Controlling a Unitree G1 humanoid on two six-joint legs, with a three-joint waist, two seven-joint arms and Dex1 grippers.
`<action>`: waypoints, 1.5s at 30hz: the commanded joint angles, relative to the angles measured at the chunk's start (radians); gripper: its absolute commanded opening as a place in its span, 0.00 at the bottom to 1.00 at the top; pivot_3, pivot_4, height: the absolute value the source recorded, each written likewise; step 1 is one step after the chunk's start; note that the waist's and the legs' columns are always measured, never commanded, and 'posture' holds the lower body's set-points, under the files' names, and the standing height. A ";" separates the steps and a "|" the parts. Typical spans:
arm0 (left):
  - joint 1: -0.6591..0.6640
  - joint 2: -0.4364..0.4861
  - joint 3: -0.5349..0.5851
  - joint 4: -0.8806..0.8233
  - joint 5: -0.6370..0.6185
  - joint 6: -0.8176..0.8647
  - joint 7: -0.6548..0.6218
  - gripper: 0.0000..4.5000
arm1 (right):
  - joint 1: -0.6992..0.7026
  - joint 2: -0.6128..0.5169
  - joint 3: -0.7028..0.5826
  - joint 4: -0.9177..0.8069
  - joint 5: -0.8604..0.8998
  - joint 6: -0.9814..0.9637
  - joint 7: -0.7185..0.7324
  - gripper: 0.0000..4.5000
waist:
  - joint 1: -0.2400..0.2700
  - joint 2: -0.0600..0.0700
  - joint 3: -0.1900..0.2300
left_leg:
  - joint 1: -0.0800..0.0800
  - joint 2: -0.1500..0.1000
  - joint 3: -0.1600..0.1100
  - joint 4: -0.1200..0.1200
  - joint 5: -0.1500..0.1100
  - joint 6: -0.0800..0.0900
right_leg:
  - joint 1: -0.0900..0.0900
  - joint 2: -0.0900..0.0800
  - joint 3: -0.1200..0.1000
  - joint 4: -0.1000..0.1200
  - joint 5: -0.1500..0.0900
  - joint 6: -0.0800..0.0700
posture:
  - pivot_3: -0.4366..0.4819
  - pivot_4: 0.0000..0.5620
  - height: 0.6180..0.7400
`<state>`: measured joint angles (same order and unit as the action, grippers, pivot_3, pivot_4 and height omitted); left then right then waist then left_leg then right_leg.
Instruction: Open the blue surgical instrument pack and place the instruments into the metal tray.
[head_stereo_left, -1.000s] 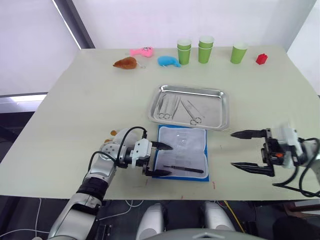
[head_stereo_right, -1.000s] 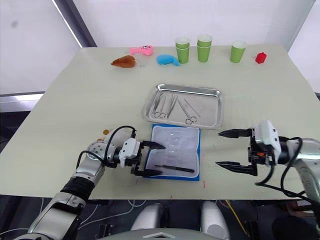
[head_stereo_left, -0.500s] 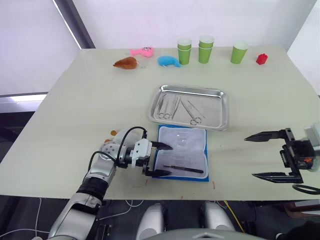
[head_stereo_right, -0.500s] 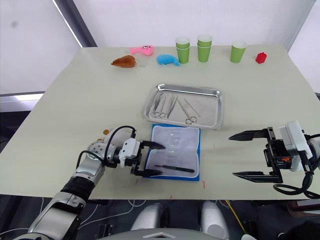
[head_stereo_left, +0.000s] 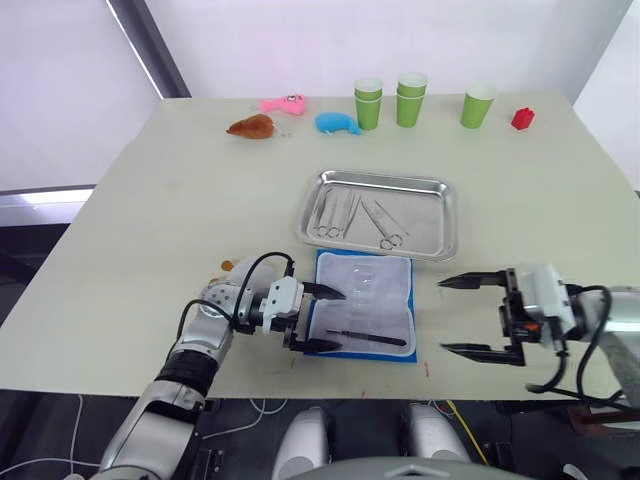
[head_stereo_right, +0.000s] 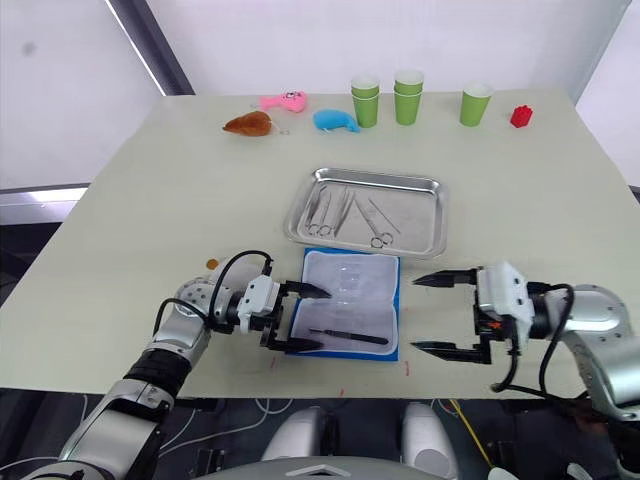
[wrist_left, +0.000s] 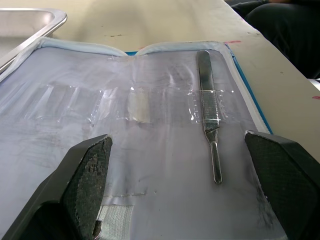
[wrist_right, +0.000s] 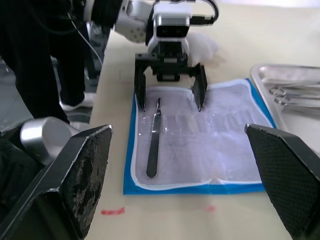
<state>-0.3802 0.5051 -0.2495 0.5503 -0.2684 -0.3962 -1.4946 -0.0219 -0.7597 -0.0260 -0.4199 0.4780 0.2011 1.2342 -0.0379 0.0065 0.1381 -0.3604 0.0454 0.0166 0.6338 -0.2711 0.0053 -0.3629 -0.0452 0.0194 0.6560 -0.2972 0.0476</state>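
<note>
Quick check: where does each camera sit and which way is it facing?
Head stereo pair: looks forward and down at the shiny steel tray, both arms showing.
Left wrist: looks along the open left claw over the opened blue fabric pack.
Right wrist: faces the left claw across that pack, between its own open right claw fingers.
All share the last slim dark tool.
</note>
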 joint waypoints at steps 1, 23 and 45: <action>0.065 0.019 -0.071 0.144 0.126 0.020 -0.002 1.00 | -0.035 0.025 0.091 -0.026 -0.098 0.025 -0.093 0.99 | 0.000 0.000 0.000 | 0.000 0.000 0.000 0.000 0.000 0.000 | 0.000 0.000 0.000 0.000 0.000 0.000 | 0.48 0.27 1.00; 0.053 0.027 -0.070 0.147 0.127 0.023 -0.017 1.00 | -0.139 0.107 0.384 0.178 -0.410 0.046 -0.224 0.99 | 0.000 -0.001 -0.001 | 0.001 0.000 -0.001 0.000 0.000 0.000 | 0.000 0.001 0.000 0.000 0.000 0.000 | 0.48 0.27 1.00; 0.075 0.026 -0.069 0.123 0.121 0.030 -0.004 1.00 | -0.155 0.118 0.400 0.190 -0.391 0.095 -0.209 0.59 | -0.002 -0.004 -0.007 | 0.001 0.000 -0.001 0.000 0.000 0.000 | 0.000 0.000 0.000 0.000 0.000 0.000 | 0.48 0.27 1.00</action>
<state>-0.3862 0.5056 -0.2515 0.5652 -0.2683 -0.3994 -1.5041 -0.1767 -0.6402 0.3601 -0.2513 0.1047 0.2758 1.0319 -0.0397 0.0021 0.1314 -0.3593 0.0455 0.0161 0.6340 -0.2711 0.0055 -0.3632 -0.0449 0.0198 0.6563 -0.2971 0.0471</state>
